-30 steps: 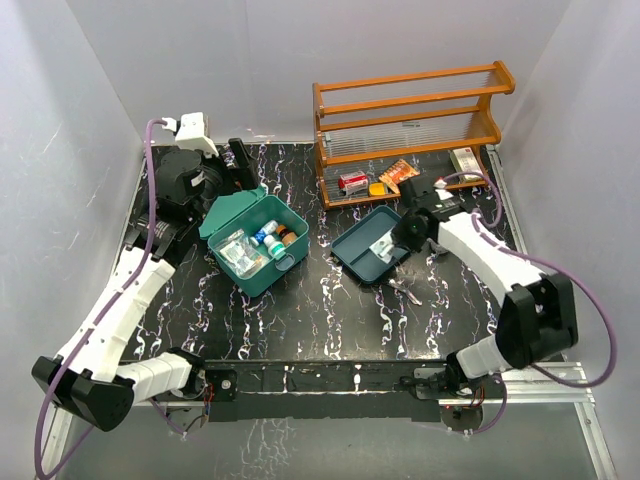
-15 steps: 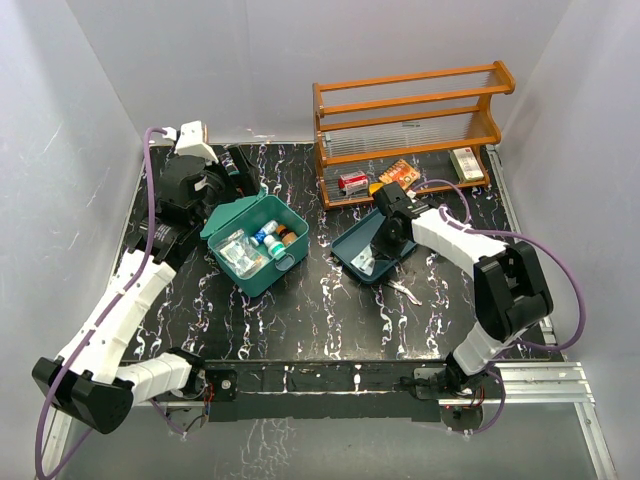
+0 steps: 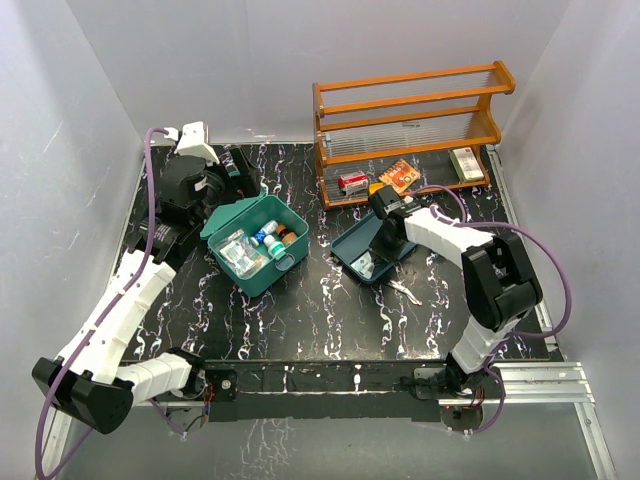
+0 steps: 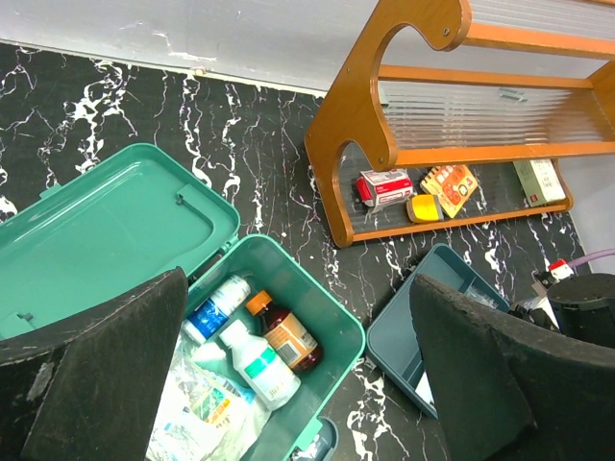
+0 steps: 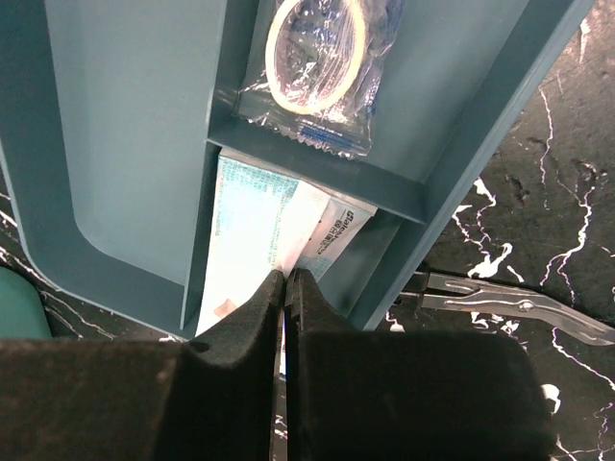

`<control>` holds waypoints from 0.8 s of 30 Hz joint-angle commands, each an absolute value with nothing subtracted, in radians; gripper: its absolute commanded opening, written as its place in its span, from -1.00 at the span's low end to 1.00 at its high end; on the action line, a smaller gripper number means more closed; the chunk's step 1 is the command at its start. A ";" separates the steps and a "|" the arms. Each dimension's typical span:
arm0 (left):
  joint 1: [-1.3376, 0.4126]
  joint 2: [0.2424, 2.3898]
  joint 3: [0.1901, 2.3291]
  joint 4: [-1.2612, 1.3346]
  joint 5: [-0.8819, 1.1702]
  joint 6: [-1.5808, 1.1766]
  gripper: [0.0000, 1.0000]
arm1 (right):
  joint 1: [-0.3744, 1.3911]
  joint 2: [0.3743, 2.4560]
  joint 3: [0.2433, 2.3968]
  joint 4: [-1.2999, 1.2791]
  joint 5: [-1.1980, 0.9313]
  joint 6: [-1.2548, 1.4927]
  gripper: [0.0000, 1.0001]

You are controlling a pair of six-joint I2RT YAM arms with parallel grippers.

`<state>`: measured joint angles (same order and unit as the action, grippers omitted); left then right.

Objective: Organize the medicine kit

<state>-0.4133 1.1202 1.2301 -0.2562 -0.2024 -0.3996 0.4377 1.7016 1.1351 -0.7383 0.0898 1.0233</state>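
Note:
The medicine kit (image 3: 291,219), a teal-green box, stands open with its lid (image 4: 106,221) laid back. Inside lie a brown bottle (image 4: 288,336), a white bottle (image 4: 256,363) and clear sachets (image 4: 197,423). My left gripper (image 3: 236,168) hovers wide open behind the kit; seen from the left wrist, the left gripper (image 4: 298,283) is empty. My right gripper (image 3: 378,245) points down into the dark blue tray (image 3: 350,240). In the right wrist view the right gripper (image 5: 286,274) is shut on the edge of a flat white packet (image 5: 250,221) lying in the tray (image 5: 125,125).
A wrapped tape roll (image 5: 317,48) lies in the tray's other compartment. Metal tweezers (image 5: 509,305) rest on the table just outside the tray. The orange wooden rack (image 3: 410,110) at the back right holds a red-white box (image 3: 352,181), an orange packet (image 3: 400,175) and a pale box (image 3: 465,162).
My right gripper has swung left from the tray's right side to above the tray, staying shut. The tray stayed in place. The left wrist sank a little.

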 commanded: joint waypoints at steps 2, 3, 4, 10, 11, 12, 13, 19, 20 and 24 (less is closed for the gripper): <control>-0.408 1.089 1.256 -0.258 -0.201 -0.380 0.97 | 0.443 1.721 1.193 -0.746 0.155 1.041 -1.00; -0.408 1.090 1.256 -0.258 -0.202 -0.378 0.97 | 0.443 1.725 1.198 -0.746 0.162 1.042 -1.00; -0.408 1.089 1.255 -0.258 -0.202 -0.377 0.97 | 0.444 1.729 1.203 -0.747 0.168 1.042 -1.00; -0.408 1.091 1.253 -0.258 -0.200 -0.374 0.97 | 0.452 1.773 1.229 -0.754 0.192 1.034 -1.00; -0.408 1.091 1.253 -0.258 -0.201 -0.374 0.97 | 0.455 1.775 1.234 -0.757 0.192 1.030 -1.00; -0.408 1.091 1.253 -0.258 -0.201 -0.374 0.97 | 0.458 1.775 1.238 -0.761 0.190 1.026 -0.93; -0.408 1.091 1.253 -0.258 -0.202 -0.374 0.97 | 0.460 1.775 1.240 -0.767 0.192 1.025 -0.76; -0.408 1.092 1.253 -0.259 -0.209 -0.366 0.97 | 0.467 1.724 1.242 -0.782 0.207 1.017 -0.39; -0.408 1.091 1.252 -0.258 -0.209 -0.365 0.97 | 0.468 1.709 1.244 -0.785 0.214 1.015 -0.39; -0.408 1.096 1.251 -0.255 -0.207 -0.365 0.97 | 0.468 1.690 1.265 -0.800 0.252 0.987 -0.39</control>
